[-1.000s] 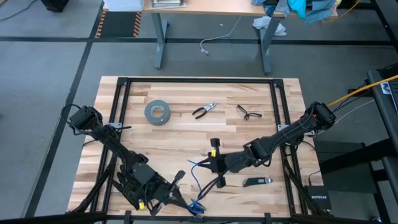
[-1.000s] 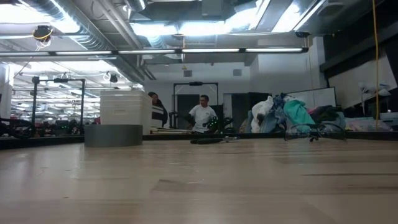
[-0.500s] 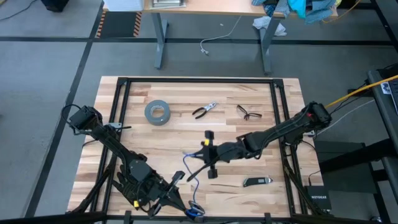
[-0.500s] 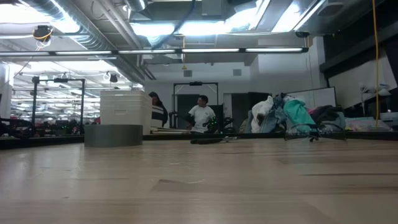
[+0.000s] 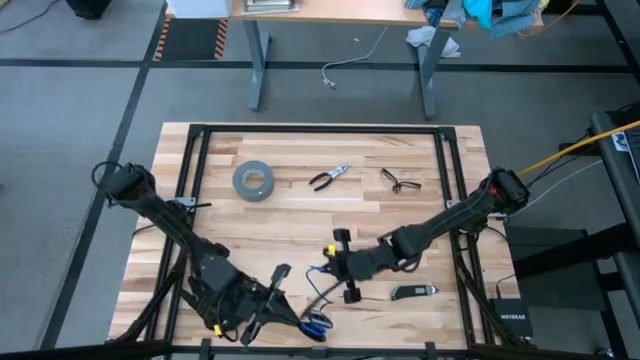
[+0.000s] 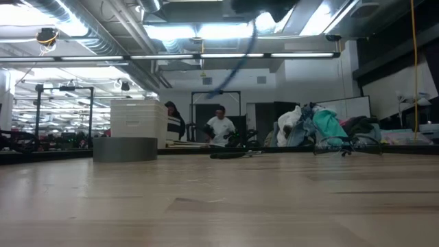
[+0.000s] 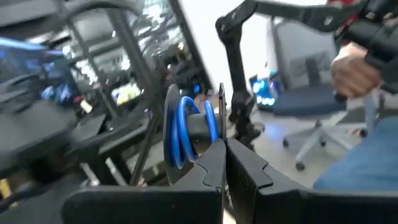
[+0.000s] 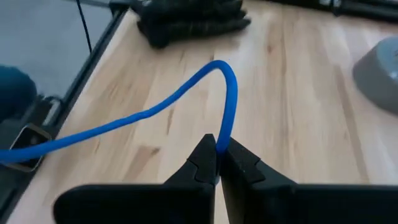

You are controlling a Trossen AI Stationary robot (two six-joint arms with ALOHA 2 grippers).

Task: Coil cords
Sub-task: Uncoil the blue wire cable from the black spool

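The cords (image 5: pixel 318 300) are seen near the front edge of the wooden table (image 5: pixel 290 215), strung between the two arms. The left gripper (image 5: pixel 300 322) is positioned at the front edge of the table, and its fingers are closed on the thin rim of a dark spool that holds the coiled blue loops of the cords, which are shown wound into a small bundle at its fingertips in the left wrist view (image 7: pixel 189 127). The right gripper (image 5: pixel 328 268) is held just behind and to the right of that spot, above the table, and its fingers are pinched together on a single blue strand; in the right wrist view the strand (image 8: pixel 186 93) is seen arching up from the closed fingertips and trailing away toward the table's edge. A blurred blue line of the cord (image 6: pixel 233 68) is visible high in the low view. Farther back on the table, a grey tape roll (image 5: pixel 253 180), a pair of pliers (image 5: pixel 328 177) and a pair of glasses (image 5: pixel 400 181) are laid well apart from the cords, and a small dark tool (image 5: pixel 413 292) is found just right of the right gripper.
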